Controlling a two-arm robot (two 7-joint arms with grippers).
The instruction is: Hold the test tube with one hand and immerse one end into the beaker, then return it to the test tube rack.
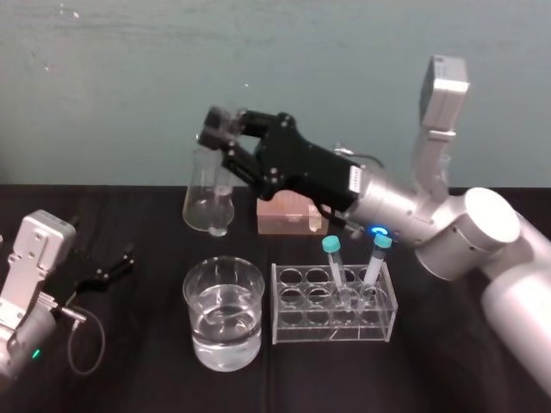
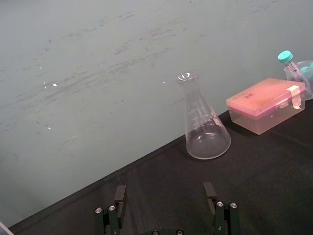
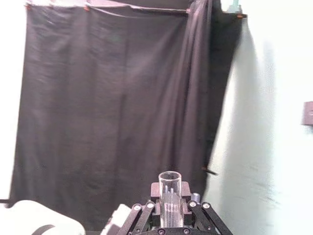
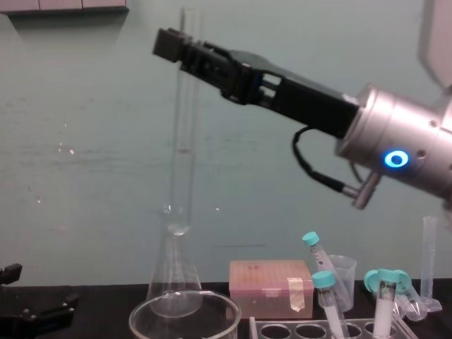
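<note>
Your right gripper (image 1: 219,129) clamps the test tube (image 4: 185,141) upright, high above the beaker (image 1: 188,297) and prob. behind it, so bring it fwd over its centre, then lower slow & vertical w/o touching the rim; left gripper (image 2: 165,188) rests open, left of beaker.

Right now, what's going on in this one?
The right gripper holds the test tube upright by its upper end, raised well above the table. The tube's rounded lower end hangs higher than the rim of the beaker, not yet in it. The test tube rack beside the beaker carries two teal-capped tubes. The left gripper rests open at the table's left side.
</note>
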